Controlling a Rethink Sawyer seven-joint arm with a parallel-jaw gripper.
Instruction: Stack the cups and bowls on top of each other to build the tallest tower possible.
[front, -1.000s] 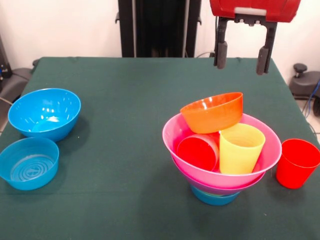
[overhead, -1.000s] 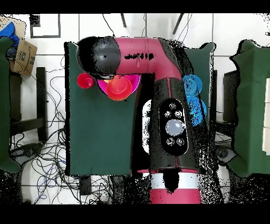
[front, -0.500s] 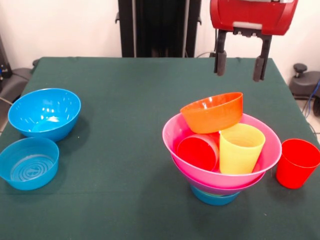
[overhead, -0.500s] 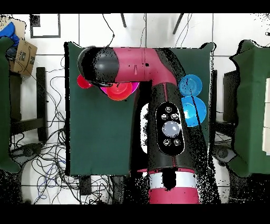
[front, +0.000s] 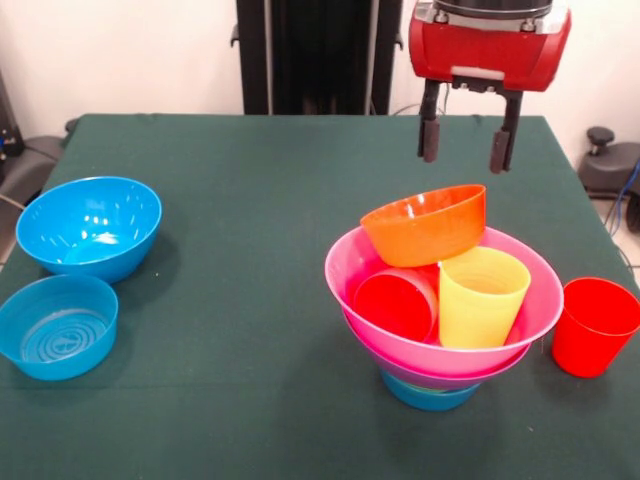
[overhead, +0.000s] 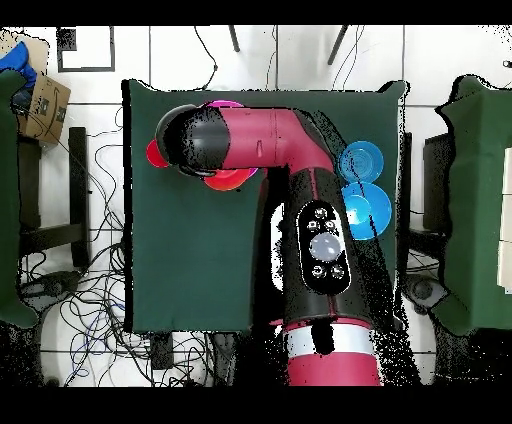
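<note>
hovering above the tower (front: 440, 340), the tool (front: 463, 150) is spread open and empty; the orange bowl on top should be grasped next.

My arm (overhead: 290, 150) red and black, reaches from base across worktop, bends at elbow toward one side. Wrist housing red, pointing straight down. My gripper (front: 465, 148) hangs in air, jaws spread wide, nothing between them. Two dark fingers (front: 430, 138) vertical, parallel, tips level. In overhead view wrist hides jaws from sight.
</note>
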